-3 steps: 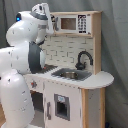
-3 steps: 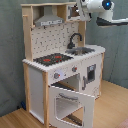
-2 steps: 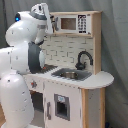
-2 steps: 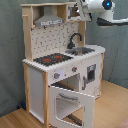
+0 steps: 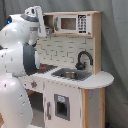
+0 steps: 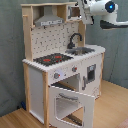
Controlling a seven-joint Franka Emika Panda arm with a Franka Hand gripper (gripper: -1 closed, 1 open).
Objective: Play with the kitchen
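Your gripper (image 5: 46, 30) sits high at the top shelf of the kitchen (image 6: 39, 80), at the end of the shelf beside the little microwave front (image 5: 70, 23). In the second exterior view it is at that shelf's right end (image 6: 81, 14), with the white arm reaching in from the second exterior view's right. You cannot tell from either view whether it is clenched, released or grasping anything, nor whether it touches the shelf.

The arm has moved over the last second. It has drawn back a little from the microwave, and the kitchen has not shifted. It stands upright on the wooden floor against the grey backdrop. The oven door (image 6: 72, 102) hangs open, swung out sideways as before. The hob (image 6: 52, 59), the sink (image 5: 70, 75) and the black tap (image 5: 84, 57) look untouched, and the grey hood (image 6: 48, 20) is well clear of the arm.

For the task, this reads as a small move back from the upper shelf. Whatever you mean to do up there likely calls for a careful, small move, since the shelf post is close beside the gripper.
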